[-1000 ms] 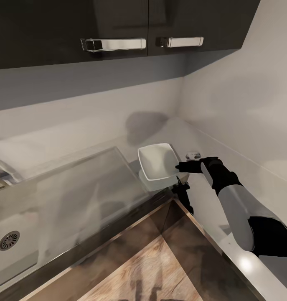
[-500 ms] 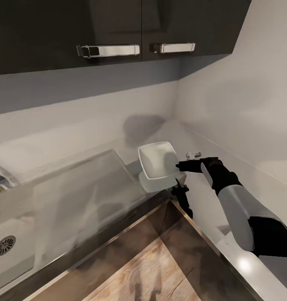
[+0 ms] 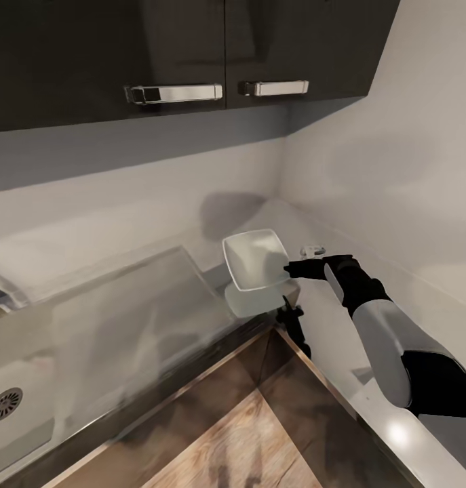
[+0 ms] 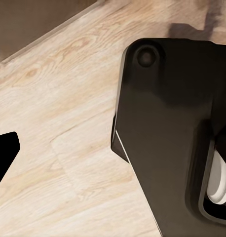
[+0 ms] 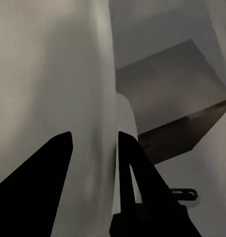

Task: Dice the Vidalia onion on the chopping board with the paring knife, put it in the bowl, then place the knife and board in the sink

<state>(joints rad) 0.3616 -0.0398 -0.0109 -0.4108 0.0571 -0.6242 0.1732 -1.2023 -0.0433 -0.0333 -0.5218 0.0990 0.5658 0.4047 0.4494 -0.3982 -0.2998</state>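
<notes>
While our right end effector (image 3: pixel 292 270) pinches the rim of the shallow white square bowl (image 3: pixel 254 260), fingers closed on either side, we hold it tilted above the glossy grey bench (image 3: pixel 327 318) corner, probably to reposition it.

No readable text, no labels, no brand marks, no numbers, no signs on any surface in view
</notes>
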